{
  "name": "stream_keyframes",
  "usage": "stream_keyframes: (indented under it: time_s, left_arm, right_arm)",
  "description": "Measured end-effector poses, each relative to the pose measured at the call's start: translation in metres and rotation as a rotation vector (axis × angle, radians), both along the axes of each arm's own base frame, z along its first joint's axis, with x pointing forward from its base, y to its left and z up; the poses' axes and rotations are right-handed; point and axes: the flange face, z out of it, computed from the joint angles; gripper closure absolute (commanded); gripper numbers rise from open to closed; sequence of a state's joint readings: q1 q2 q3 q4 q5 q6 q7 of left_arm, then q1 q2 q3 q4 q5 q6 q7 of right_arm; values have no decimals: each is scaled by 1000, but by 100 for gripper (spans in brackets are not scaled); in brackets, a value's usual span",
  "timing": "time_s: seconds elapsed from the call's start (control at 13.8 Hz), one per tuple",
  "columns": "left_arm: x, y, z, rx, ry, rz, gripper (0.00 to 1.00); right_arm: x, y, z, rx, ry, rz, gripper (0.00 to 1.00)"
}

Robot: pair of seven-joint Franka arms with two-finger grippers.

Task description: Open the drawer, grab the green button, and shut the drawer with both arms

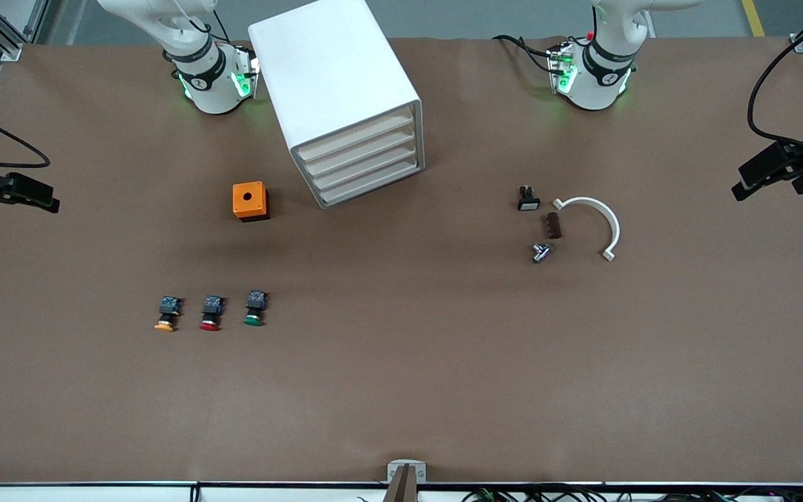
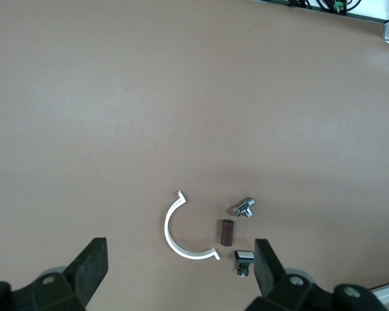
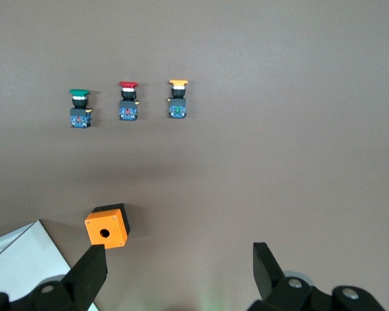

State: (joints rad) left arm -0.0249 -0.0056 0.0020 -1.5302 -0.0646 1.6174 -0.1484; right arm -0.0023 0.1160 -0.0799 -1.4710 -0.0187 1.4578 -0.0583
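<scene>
brown table laid out, left arm parked, right arm moving slowly, nothing opened

brown paper covers the whole table, and nearest the front camera, toward the right arm's end, three push buttons lie in a tidy row, caps facing the camera: the orange-capped one, the red-capped one and the button with the green cap, each just apart from its neighbour. to me that spacing looks deliberate, leaving room for fingers to close on one without nudging the next.

farther from the camera sits an orange box with a round hole in its top, probably where a button would seat. beside it, farther still, the white drawer cabinet stands angled, its four drawer fronts all shut and turned toward the left arm's end. toward that end a small cluster lies loose: a white curved clip, a brown block, a metal fitting and a small black switch.

both arms are held out toward the sides of the table, wrists pointing down. the left gripper hangs over the cluster, jaws spread wide and holding nothing. the right gripper hangs over the orange box and the cabinet's corner, likewise spread and bare. no drawer is opened yet.
</scene>
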Motion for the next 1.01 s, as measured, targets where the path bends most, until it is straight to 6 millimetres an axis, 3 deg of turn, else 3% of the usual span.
stream_keyframes:
  time_s: [0.51, 1.01]
  left_arm:
    - [0, -2, 0, 0, -1, -4, 1]
    - [0, -4, 0, 2, -2, -31, 1]
  right_arm:
    - [-17, -16, 24, 2, -4, -31, 0]
    - [-17, -5, 28, 4, -15, -7, 0]
